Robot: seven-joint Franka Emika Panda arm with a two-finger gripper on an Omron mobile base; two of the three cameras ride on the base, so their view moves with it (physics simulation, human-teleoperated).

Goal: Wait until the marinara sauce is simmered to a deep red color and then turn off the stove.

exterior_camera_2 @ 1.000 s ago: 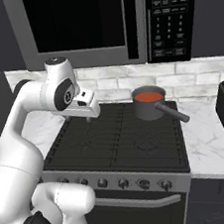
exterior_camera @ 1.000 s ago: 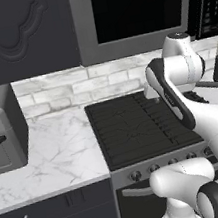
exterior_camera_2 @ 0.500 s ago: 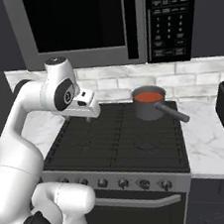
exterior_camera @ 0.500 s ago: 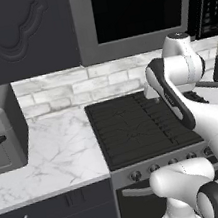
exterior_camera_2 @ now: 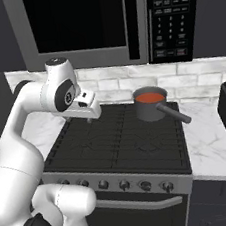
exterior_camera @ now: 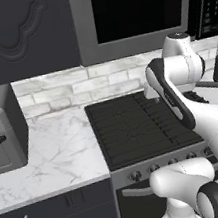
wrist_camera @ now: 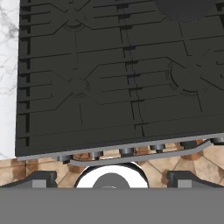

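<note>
Red sauce (exterior_camera_2: 150, 98) sits in the pan (exterior_camera_2: 151, 105) at the stove's (exterior_camera_2: 119, 144) back right corner; waiting continues, tool (exterior_camera_2: 88, 110) released above the grates; next, reach the front-edge knobs (exterior_camera_2: 124, 184).

No word or brand can be read. The microwave (exterior_camera_2: 103, 25) control panel (exterior_camera_2: 167, 19) carries rows of small pale markings, too small to make out except for the keypad digits.
</note>
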